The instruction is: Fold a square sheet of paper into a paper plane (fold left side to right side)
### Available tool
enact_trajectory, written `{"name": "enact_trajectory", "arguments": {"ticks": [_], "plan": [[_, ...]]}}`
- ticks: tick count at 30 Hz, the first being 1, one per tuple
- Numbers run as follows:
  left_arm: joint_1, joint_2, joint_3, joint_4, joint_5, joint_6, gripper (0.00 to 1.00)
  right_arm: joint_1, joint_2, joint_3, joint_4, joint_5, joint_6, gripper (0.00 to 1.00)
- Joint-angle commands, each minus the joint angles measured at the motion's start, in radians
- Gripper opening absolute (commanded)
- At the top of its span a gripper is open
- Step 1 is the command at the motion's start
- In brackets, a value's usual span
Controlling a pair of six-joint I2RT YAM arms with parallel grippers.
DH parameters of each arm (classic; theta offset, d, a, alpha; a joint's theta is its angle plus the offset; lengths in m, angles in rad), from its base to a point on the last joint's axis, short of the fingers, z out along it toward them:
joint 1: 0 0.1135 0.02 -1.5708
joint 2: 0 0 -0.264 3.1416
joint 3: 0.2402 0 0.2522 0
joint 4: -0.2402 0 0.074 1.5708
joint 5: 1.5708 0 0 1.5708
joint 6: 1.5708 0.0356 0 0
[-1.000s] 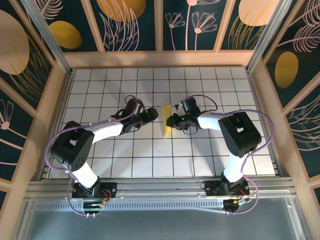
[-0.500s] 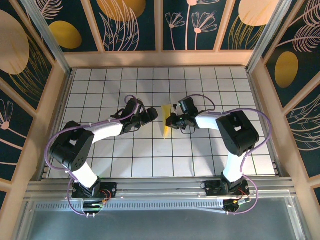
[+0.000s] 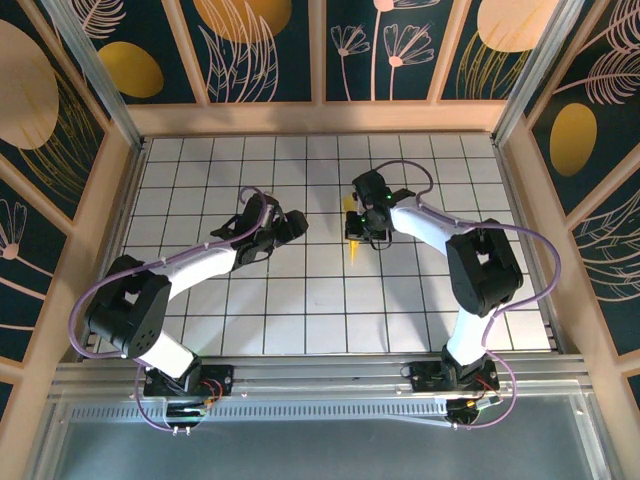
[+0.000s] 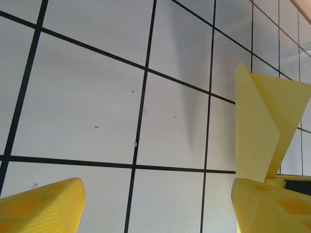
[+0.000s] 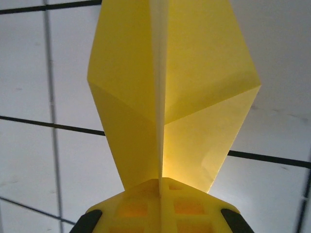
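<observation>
The white gridded table (image 3: 200, 310) lay between the patterned walls, and both arms reached in over its middle from the near edge. The left arm (image 3: 200, 265) stretched far and to the right. The right arm (image 3: 440, 225) bent back toward the centre.

The left end effector (image 3: 290, 225) hung released, its yellow fingers (image 4: 43, 206) spread wide with only bare tiles between them. The right end effector (image 3: 360, 230) was clenched on the paper plane (image 3: 357, 248), its jaws pressed together along the centre crease partway down the dart.

The right arm had the plane. It lay just to the right of the left end effector, apart from it and not touching. From above, its long axis ran roughly near to far. From the right wrist, the plane (image 5: 170, 97) stretched straight away from the jaws, a wing flaring to each side of the crease. From the left wrist, the plane (image 4: 265, 121) stood beyond the right-hand finger, wide end upward. I could not tell whether it touched the table.

By my reckoning, any pressing of the left side toward the right would need the left end effector to travel rightward across that gap.
</observation>
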Motion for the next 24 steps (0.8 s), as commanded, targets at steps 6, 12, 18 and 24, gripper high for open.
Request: {"name": "enact_trajectory", "arguments": {"ticks": [6, 12, 18, 24], "plan": [[0.007, 0.009, -0.023, -0.021, 0.0, 0.017, 0.79, 0.045, 0.1, 0.073, -0.144, 0.198, -0.039, 0.0], [0.007, 0.018, -0.024, -0.019, 0.009, 0.015, 0.79, 0.052, 0.127, 0.064, -0.117, 0.217, -0.026, 0.04], [0.007, 0.018, -0.024, -0.02, 0.008, 0.013, 0.79, 0.052, 0.127, 0.047, -0.092, 0.208, -0.014, 0.13], [0.007, 0.023, -0.024, -0.018, 0.012, 0.012, 0.79, 0.052, 0.115, 0.042, -0.073, 0.183, -0.004, 0.2]]}}
